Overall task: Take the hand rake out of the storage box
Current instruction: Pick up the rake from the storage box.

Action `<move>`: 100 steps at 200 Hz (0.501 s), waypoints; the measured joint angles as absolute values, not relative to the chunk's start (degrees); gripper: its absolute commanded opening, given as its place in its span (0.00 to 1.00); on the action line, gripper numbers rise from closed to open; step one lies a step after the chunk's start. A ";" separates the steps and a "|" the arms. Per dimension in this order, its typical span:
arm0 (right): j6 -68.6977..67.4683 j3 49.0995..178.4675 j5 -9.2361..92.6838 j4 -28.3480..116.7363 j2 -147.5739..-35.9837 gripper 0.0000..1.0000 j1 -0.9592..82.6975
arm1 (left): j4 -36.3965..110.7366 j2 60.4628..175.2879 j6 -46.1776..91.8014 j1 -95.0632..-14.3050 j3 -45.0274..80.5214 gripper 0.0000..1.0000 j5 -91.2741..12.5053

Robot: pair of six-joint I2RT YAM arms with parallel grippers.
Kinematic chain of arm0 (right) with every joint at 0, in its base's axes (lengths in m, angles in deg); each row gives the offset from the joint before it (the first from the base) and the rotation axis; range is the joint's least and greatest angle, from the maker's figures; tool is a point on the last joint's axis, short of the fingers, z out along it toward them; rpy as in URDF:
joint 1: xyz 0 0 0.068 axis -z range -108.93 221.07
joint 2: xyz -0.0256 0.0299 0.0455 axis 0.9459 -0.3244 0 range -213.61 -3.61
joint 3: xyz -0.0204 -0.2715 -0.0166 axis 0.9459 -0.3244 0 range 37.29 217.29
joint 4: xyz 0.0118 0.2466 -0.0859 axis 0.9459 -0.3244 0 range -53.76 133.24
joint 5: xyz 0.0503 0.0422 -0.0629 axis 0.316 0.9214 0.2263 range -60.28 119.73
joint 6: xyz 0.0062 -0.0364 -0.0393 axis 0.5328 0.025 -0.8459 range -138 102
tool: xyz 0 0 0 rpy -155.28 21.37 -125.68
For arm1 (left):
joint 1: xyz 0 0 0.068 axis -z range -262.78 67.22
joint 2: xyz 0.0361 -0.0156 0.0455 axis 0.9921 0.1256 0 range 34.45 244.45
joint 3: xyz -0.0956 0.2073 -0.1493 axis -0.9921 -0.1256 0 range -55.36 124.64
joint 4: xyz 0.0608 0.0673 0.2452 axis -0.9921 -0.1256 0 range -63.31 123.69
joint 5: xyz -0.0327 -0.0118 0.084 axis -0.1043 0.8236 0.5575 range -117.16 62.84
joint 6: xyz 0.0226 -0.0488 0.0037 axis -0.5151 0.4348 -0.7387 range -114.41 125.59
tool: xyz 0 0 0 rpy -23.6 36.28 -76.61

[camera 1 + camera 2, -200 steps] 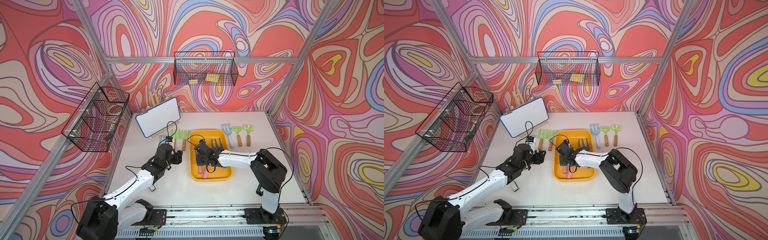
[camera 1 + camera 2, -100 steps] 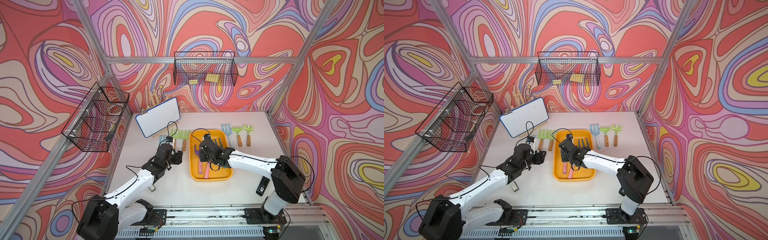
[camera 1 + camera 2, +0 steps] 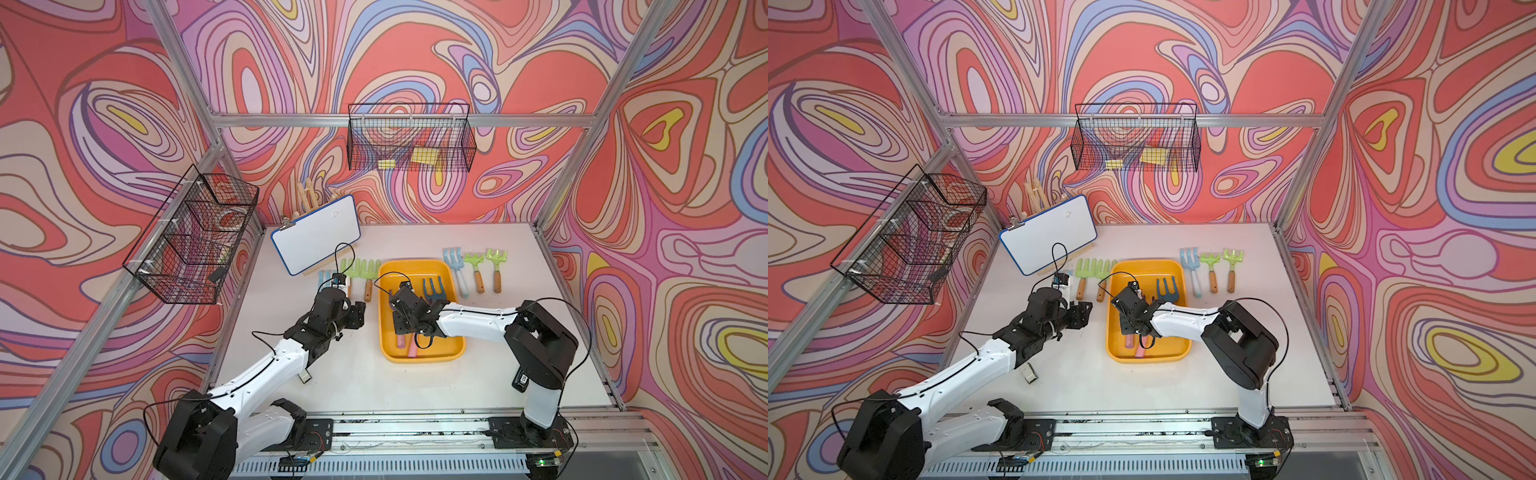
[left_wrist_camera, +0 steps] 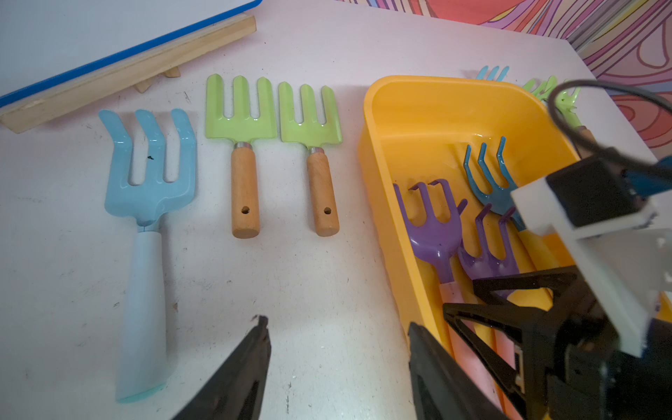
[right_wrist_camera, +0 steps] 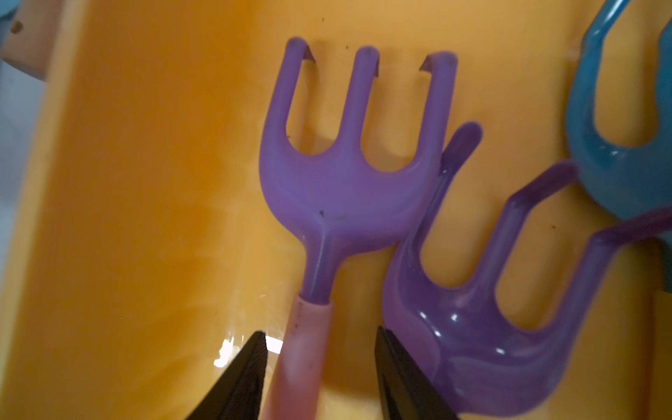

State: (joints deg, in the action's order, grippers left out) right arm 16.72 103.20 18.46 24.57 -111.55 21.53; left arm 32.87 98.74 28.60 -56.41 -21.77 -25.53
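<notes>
The right end effector (image 5: 318,340) has spread its jaws since a second ago and now stands open astride the pink handle of the purple hand rake (image 5: 345,189), a gap showing on each side, so nothing is gripped yet. That rake lies flat in the yellow-orange storage box (image 3: 415,262), along the wall nearer the counter's left edge, tines toward the far edge. Its head overlaps a second purple rake (image 5: 465,327), with a dark blue rake (image 4: 491,189) beyond. The pickup looks set up: closing and lifting remain. The left end effector (image 4: 336,323) hangs open and empty over the bare counter (image 3: 374,386) beside the box.
</notes>
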 measured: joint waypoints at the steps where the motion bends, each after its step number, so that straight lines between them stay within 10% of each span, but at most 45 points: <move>1: 16.72 103.22 18.48 24.57 -111.62 0.53 21.53 | 32.87 98.74 28.60 -56.41 -21.77 0.65 -25.53; 100: 16.87 107.09 19.51 25.97 -115.66 0.48 21.49 | 32.87 98.74 28.60 -56.52 -21.77 0.65 -25.57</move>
State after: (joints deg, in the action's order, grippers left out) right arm 16.87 107.09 19.51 25.97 -115.66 21.49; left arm 32.87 98.74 28.60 -56.52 -21.77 -25.57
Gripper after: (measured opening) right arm 0.498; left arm 0.652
